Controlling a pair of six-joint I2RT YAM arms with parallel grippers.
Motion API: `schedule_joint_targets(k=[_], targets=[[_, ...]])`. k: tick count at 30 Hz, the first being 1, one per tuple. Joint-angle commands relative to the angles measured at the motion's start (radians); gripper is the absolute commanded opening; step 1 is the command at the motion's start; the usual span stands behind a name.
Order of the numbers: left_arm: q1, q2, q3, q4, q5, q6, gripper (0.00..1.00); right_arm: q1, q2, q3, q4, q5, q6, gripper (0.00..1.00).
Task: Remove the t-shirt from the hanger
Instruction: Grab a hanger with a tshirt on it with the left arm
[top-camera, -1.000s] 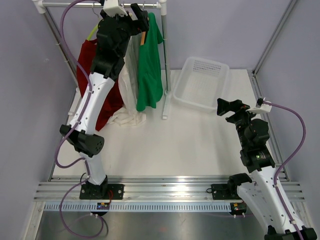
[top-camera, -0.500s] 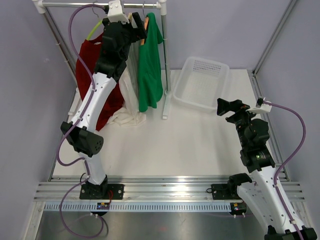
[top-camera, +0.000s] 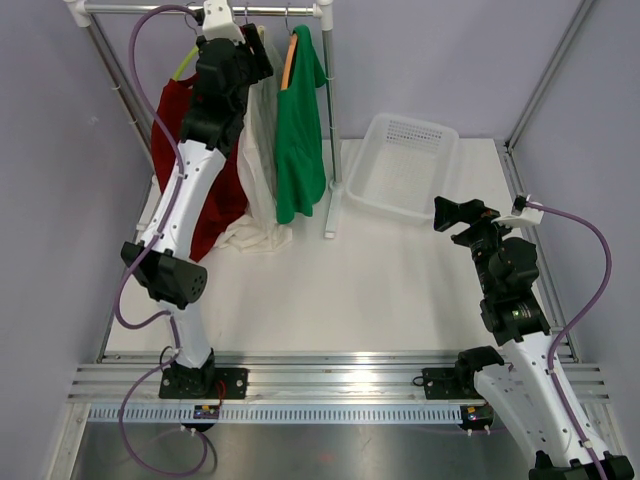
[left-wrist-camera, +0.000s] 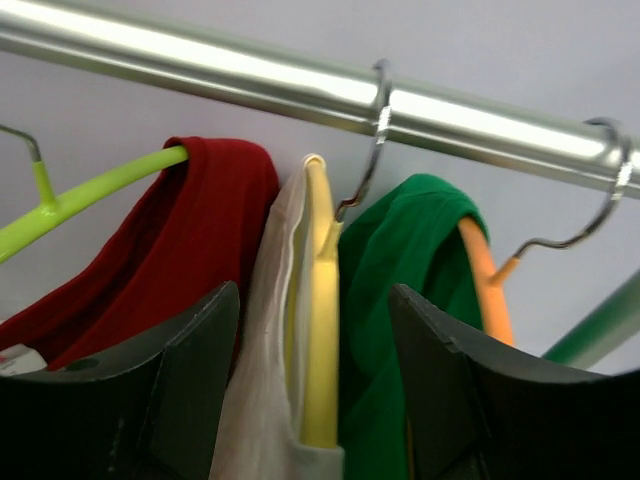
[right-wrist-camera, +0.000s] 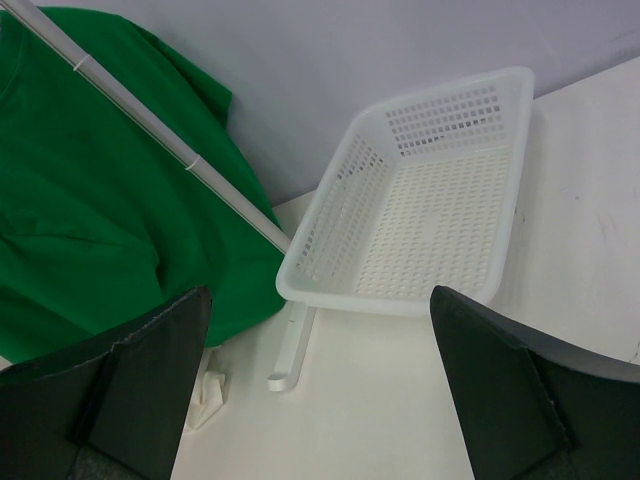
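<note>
t-shirt, white (left-wrist-camera: 262, 400): hung on a yellow hanger (left-wrist-camera: 318, 330) from the chrome rail (left-wrist-camera: 480, 125) of a garment rack at the far left of the table (top-camera: 380, 290). it is the middle of three garments, between a red shirt (left-wrist-camera: 190, 230) on a lime hanger (left-wrist-camera: 90, 195) to its left and a green shirt (left-wrist-camera: 400, 280) on an orange hanger (left-wrist-camera: 485, 270) to its right; its lower hem lies bunched on the table by the rack's foot. left gripper (left-wrist-camera: 312, 300): raised to the rail, jaws parted to a middling gap, one finger on each side of the white shirt's shoulder and its hanger, closed on neither. right gripper (right-wrist-camera: 320, 295): held well above the table at its right, jaws at their widest, nothing between them, facing the basket. basket, white perforated plastic (top-camera: 352, 195): on the table, far and right of centre, just right of the rack's upright post (top-camera: 330, 130), set at an angle to the table's edges. surface: matt white table, with ribbed aluminium rails (top-camera: 330, 378) along its near edge carrying both arm bases. room: plain pale lilac walls (top-camera: 450, 60) to left, far and right; a slim metal post (top-camera: 548, 70) leaning in at the far right corner.
</note>
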Motion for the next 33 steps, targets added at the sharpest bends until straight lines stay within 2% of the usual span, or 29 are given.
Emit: schedule_joint_targets(k=[1, 4, 5, 7, 8, 11, 15, 17, 24, 27, 28, 29, 33], targets=[[0.020, 0.007, 0.051, -0.034, 0.003, -0.016, 0.64, 0.002, 0.000, 0.022, 0.046, -0.012, -0.014, 1.00], [0.026, 0.007, 0.055, -0.055, 0.031, -0.014, 0.63, 0.002, 0.006, 0.019, 0.049, -0.017, -0.013, 1.00], [0.031, 0.009, 0.058, -0.061, 0.040, -0.016, 0.57, 0.002, 0.004, 0.019, 0.052, -0.020, -0.013, 0.99], [0.037, 0.013, 0.072, -0.083, 0.065, -0.020, 0.51, 0.002, 0.010, 0.019, 0.054, -0.023, -0.011, 0.99], [0.038, 0.013, 0.077, -0.088, 0.065, -0.017, 0.41, 0.002, 0.010, 0.019, 0.054, -0.023, -0.010, 1.00], [0.047, 0.003, 0.057, -0.081, 0.031, -0.011, 0.21, 0.004, 0.010, 0.023, 0.053, -0.028, -0.011, 1.00], [0.064, -0.030, 0.020, -0.068, 0.002, 0.003, 0.13, 0.002, 0.012, 0.026, 0.057, -0.034, -0.008, 1.00], [0.083, -0.048, 0.017, -0.078, -0.029, 0.009, 0.13, 0.002, 0.015, 0.034, 0.062, -0.037, -0.008, 0.99], [0.224, -0.134, -0.106, -0.065, 0.003, -0.043, 0.14, 0.002, 0.021, 0.040, 0.065, -0.048, -0.003, 0.99], [0.276, -0.137, -0.130, -0.068, 0.031, -0.075, 0.17, 0.004, 0.029, 0.048, 0.065, -0.066, -0.005, 0.99], [0.288, -0.140, -0.137, -0.066, 0.037, -0.081, 0.32, 0.002, 0.029, 0.049, 0.063, -0.074, -0.003, 0.99], [0.288, -0.149, -0.141, -0.062, 0.049, -0.086, 0.42, 0.002, 0.033, 0.055, 0.062, -0.074, -0.003, 1.00], [0.276, -0.180, -0.158, -0.045, 0.118, -0.097, 0.55, 0.002, 0.033, 0.054, 0.060, -0.069, -0.005, 0.99]])
